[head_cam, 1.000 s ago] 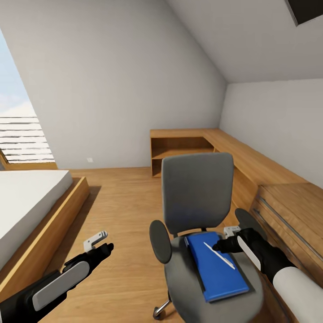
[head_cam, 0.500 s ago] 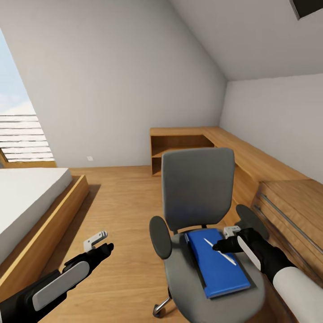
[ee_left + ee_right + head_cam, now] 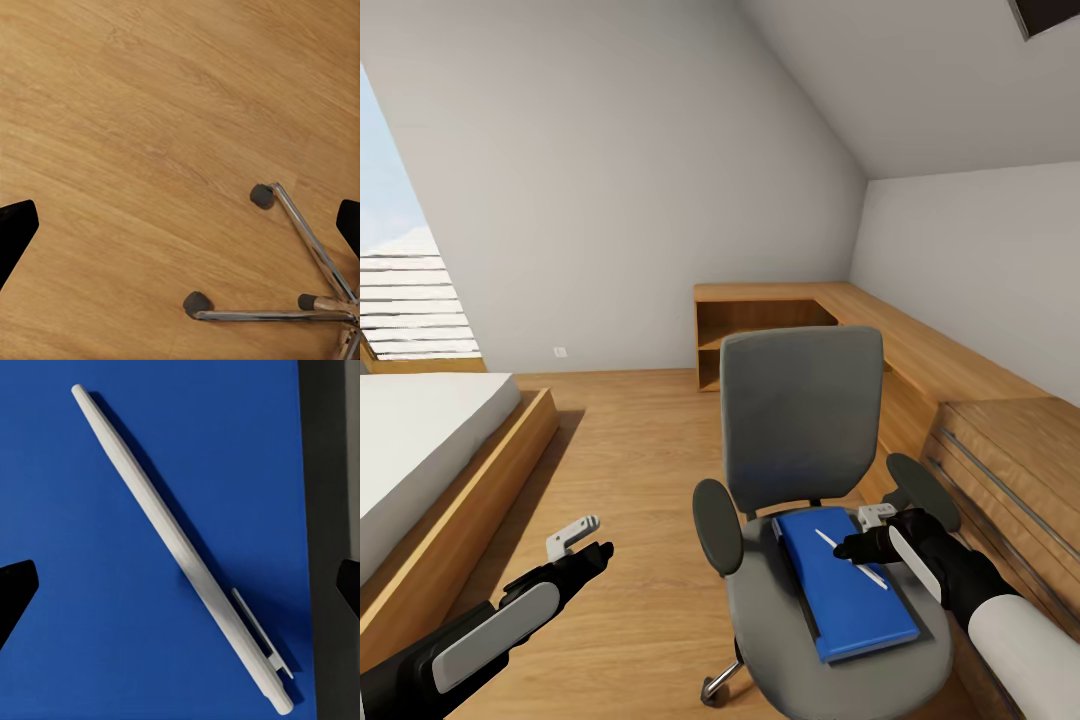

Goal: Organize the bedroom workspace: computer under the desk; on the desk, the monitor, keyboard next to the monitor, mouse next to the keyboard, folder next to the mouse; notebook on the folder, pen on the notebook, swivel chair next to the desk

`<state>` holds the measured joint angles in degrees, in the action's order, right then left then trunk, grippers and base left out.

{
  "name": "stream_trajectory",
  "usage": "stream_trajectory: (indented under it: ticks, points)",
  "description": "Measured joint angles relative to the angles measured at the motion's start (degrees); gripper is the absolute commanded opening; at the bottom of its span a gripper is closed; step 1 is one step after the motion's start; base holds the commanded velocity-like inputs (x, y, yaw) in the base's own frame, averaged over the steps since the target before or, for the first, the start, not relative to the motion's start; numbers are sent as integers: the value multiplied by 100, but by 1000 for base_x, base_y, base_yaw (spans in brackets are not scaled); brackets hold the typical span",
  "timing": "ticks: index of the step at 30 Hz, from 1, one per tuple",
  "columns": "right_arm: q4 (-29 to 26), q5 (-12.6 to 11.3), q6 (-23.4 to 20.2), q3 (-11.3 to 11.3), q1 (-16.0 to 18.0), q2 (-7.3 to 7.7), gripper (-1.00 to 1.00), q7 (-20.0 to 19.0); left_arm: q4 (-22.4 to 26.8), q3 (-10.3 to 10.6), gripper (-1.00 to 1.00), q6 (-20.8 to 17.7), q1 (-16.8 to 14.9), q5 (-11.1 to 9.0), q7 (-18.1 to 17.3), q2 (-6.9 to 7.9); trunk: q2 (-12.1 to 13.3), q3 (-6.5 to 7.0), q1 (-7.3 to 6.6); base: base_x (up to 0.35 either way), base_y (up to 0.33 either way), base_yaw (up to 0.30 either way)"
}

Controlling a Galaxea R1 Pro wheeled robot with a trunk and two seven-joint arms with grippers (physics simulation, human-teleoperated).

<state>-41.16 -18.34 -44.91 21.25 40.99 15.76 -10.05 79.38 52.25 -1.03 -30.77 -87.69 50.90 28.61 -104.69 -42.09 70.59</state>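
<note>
While open, right hand (image 3: 857,533) hovers over pen (image 3: 180,551).

swivel chair (image 3: 800,430), folder (image 3: 850,590), pen (image 3: 180,547)

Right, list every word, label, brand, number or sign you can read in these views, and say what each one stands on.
None: no readable text in these views.
The white pen is plain, with no brand or print.
The blue folder cover is blank.
The swivel chair carries no label.
The small white plate on the far wall is too small to read.
</note>
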Motion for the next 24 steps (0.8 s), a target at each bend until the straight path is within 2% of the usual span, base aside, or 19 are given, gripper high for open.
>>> stream_trajectory:
  ticks: [24]
  points:
    - [8,-6,-48,-11,0,-8,100,8,0,-5,100,7,0,0,0,0,0,0,0,0,0,0]
